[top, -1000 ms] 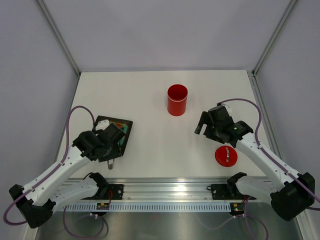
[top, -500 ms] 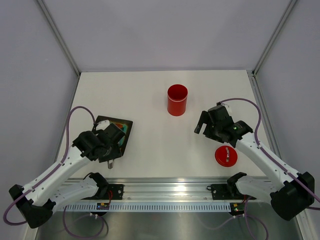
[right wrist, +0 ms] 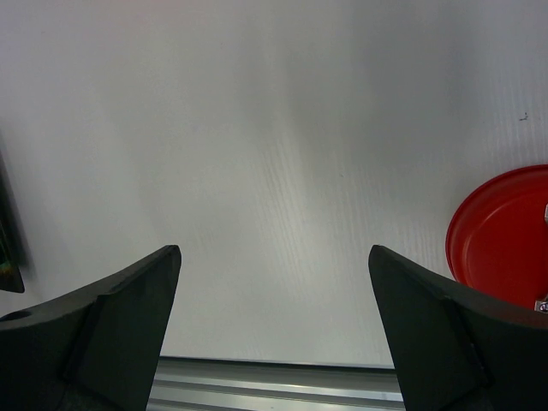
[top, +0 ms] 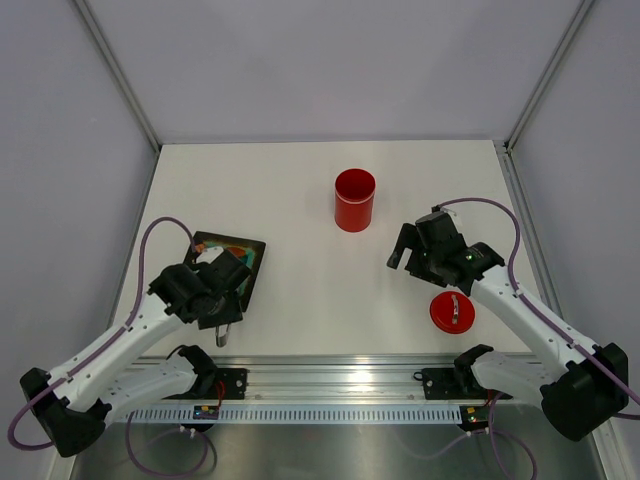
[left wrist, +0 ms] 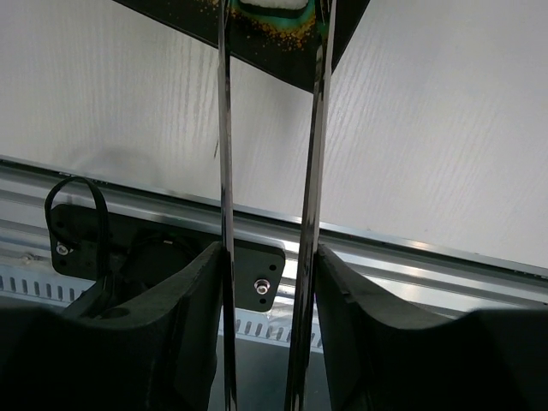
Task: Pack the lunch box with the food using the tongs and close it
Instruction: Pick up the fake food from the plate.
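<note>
The open red lunch box point(top: 354, 199) stands upright at the table's middle back. Its flat red lid point(top: 452, 312) with a silver handle lies near the front right and shows again as the lid point(right wrist: 505, 235) in the right wrist view. My left gripper point(left wrist: 270, 253) is shut on the tongs point(left wrist: 225, 171), one pad against each thin strip. The tongs' tips reach the black tray point(left wrist: 282, 53), with a cream-white food piece point(left wrist: 270, 4) between them. The joined end of the tongs point(top: 226, 335) sticks out toward the near edge. My right gripper point(right wrist: 274, 253) hangs open over bare table, left of the lid.
The black tray point(top: 247, 250) with a teal mat lies at the front left, mostly hidden under my left wrist. The metal rail point(top: 330, 375) with the arm bases runs along the near edge. Grey walls enclose the table.
My left gripper has drawn slightly toward the near edge with the tongs and squeezed them a little. The right arm has not moved.
</note>
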Controlling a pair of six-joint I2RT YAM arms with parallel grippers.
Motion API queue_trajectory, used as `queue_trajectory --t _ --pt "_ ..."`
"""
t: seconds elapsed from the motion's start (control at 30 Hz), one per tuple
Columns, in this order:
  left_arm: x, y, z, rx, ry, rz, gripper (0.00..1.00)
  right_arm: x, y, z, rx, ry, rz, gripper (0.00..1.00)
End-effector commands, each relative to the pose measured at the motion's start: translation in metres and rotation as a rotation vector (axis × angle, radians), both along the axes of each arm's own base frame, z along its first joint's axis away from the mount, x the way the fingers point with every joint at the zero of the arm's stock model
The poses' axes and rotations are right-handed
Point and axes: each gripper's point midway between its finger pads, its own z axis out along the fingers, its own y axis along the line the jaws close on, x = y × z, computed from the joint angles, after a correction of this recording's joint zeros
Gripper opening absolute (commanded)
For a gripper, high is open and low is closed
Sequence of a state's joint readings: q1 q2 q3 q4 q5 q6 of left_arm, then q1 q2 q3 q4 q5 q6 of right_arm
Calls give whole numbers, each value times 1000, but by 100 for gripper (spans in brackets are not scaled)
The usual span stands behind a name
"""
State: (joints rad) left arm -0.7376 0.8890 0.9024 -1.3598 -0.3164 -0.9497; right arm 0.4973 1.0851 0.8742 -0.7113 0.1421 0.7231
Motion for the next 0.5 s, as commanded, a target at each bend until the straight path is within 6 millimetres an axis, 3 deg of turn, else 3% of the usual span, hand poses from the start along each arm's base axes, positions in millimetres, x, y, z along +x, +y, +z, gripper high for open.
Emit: queue_trajectory --t 0.0,0.27,0.37,0.47 --pt "-30 26 -2 86 107 3 44 3 3 2 24 -16 0 99" --pt "-24 27 19 73 52 -1 19 4 4 2 24 -16 0 99" --pt "-20 21 29 41 24 -15 1 8 3 1 5 -15 -1 100" --pt "-15 18 40 16 -9 -28 0 13 3 2 -14 -19 0 99"
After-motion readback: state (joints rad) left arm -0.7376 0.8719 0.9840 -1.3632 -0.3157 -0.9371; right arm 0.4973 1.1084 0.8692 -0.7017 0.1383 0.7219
